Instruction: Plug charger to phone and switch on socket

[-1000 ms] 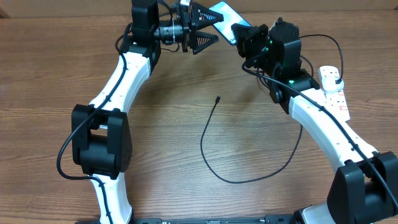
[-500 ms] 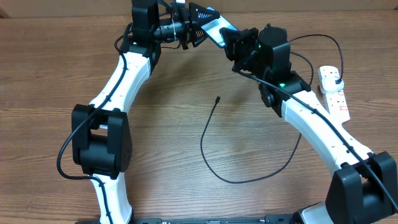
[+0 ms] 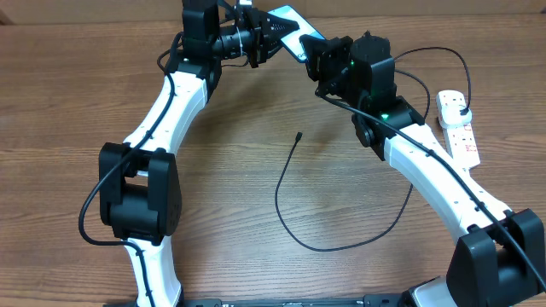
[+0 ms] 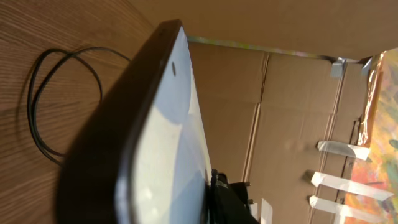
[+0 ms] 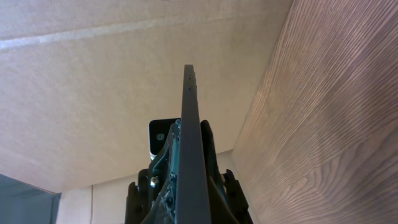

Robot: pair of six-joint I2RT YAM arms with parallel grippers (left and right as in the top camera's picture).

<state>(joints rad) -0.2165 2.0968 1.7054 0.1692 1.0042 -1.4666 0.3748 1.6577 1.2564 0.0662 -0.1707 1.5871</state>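
Left claw (image 3: 277, 32): closed in on the phone (image 3: 288, 17), holding it up off the counter (image 3: 68, 102) and roughly flat.
Right claw (image 3: 314, 58): right against the phone's opposite end. Its own fingers are closed on the phone, so it grips the phone too.
Charger (image 3: 286, 217): loose on the counter on the robot's side of the phone, well apart from it.
Connector tip (image 3: 299, 135): the cable end nearest the phone. The last stretch of cable runs roughly straight toward the phone.
Nearer arm: the right claw lies closer to the tip than the left.
Coming move: probably the right claw fetches the tip while the left steadies the phone.
Socket (image 3: 456, 128): right of the phone, well apart.
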